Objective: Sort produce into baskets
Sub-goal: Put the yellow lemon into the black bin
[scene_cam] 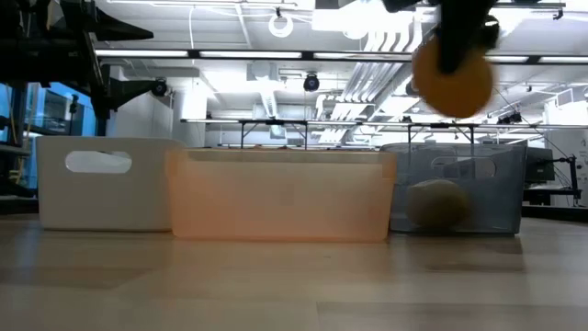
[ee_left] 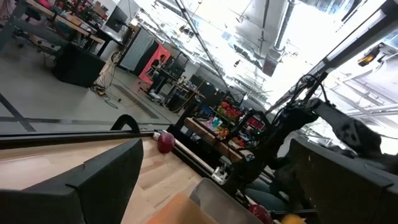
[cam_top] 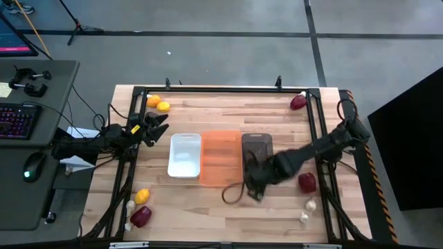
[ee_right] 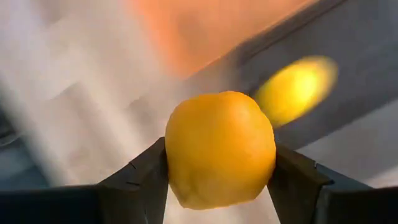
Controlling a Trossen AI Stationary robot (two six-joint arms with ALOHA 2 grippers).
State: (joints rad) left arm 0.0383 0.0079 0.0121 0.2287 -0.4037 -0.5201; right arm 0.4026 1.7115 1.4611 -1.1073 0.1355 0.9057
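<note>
right gripper [ee_right: 219,163] is clamped on a round orange [ee_right: 219,149], one finger on each side, grip sitting low on the fruit. in the low view that orange [scene_cam: 452,81] hangs above the grey basket [scene_cam: 457,188], which already has one lemon [scene_cam: 437,204] lying inside; the wrist view shows that lemon [ee_right: 296,88] as a blur beyond the held orange.

risks from here, my read:
- hold is on the lower half of a round, smooth fruit. any jolt and it squirts out upward or sideways before it is over the bin.
- from above the gripper [cam_top: 253,178] sits at the near end of the grey basket [cam_top: 257,142], close to its rim and to the orange basket [cam_top: 221,158] next door. a release a bit off-line lands it on the rim, in the orange one, or on the table.
- dropped from this height it can bounce off the lemon already inside and hop out.
- lowering further risks a finger clipping the basket wall and shoving the light bin.

white basket [cam_top: 185,155] is untouched. left gripper [cam_top: 156,127] waits wide open at the left table edge, holding nothing, near an orange and a lemon. further out: red fruit [cam_top: 298,102] at the far right corner, another red fruit [cam_top: 307,182] and garlic bulbs [cam_top: 307,210] near right, a mixed pile [cam_top: 138,207] near left, all unsorted.
</note>
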